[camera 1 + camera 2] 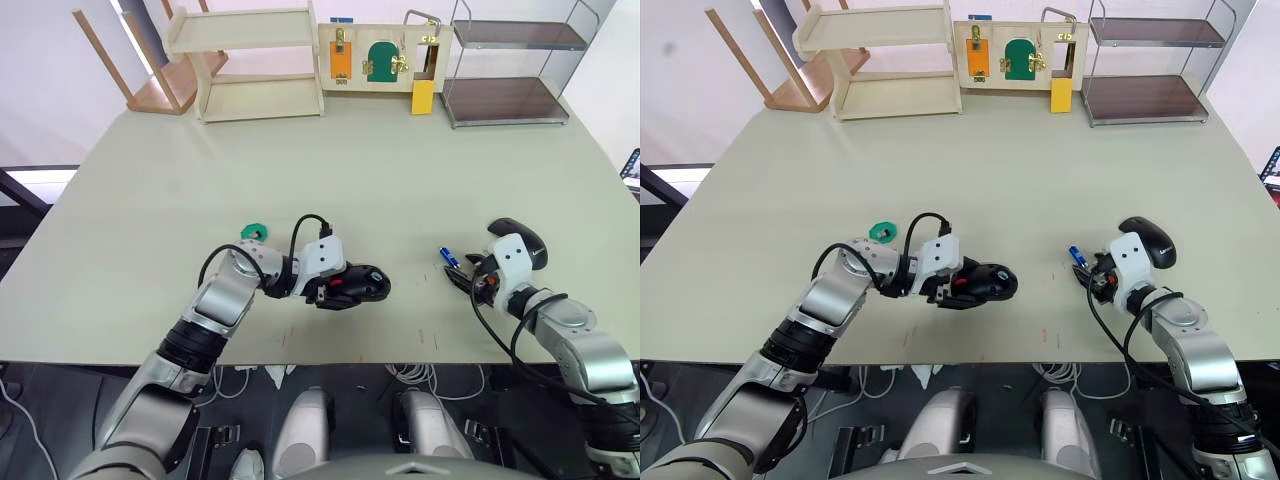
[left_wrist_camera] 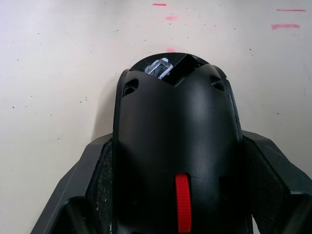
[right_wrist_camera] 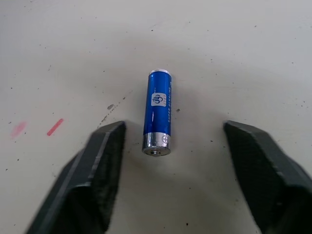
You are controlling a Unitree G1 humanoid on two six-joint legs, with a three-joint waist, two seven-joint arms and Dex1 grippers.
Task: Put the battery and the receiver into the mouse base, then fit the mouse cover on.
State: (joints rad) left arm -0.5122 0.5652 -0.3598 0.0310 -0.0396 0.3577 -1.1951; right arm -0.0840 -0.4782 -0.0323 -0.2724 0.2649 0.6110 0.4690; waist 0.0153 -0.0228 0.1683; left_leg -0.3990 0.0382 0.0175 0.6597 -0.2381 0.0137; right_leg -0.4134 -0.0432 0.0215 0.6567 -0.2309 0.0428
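Your left gripper (image 2: 175,195) is closed on the mouse base (image 1: 355,284) — one finger on each flank, red patch facing the wrist camera, hollow compartment at the far end. The base rests on the table (image 1: 330,170) near the front edge. Your right gripper (image 3: 168,161) is spread wide, its fingers (image 3: 100,161) flanking the battery (image 3: 158,118) without touching it — the battery lies flat, silver end toward the wrist. The mouse cover (image 1: 518,240) sits just beside the right wrist. A green disc (image 1: 253,232) lies near the left arm.
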